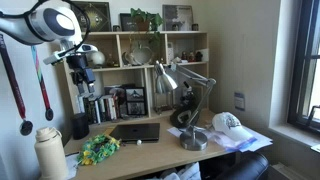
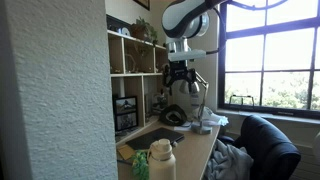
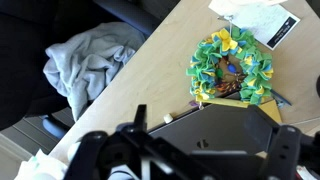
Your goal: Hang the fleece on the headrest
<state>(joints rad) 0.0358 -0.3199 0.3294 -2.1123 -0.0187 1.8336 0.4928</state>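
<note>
The pale grey fleece point(image 3: 88, 58) lies crumpled on the seat of the black chair, left of the desk edge in the wrist view. It also shows in an exterior view point(image 2: 232, 160) beside the chair's rounded black headrest point(image 2: 268, 126). In the other exterior view part of the fleece and the chair's dark top point(image 1: 245, 166) show at the bottom edge. My gripper point(image 2: 180, 76) hangs high above the desk, well clear of the fleece and chair, and looks open and empty. It also shows in an exterior view point(image 1: 80, 62) and, blurred, in the wrist view point(image 3: 188, 152).
On the wooden desk point(image 3: 150, 80) lie a dark laptop point(image 3: 215, 125), a green-and-yellow wreath point(image 3: 232, 65) and papers point(image 3: 262, 18). A silver desk lamp point(image 1: 186, 95), a white cap point(image 1: 228, 123) and a pale bottle point(image 1: 50, 155) stand there. Shelves point(image 1: 140, 75) line the back wall.
</note>
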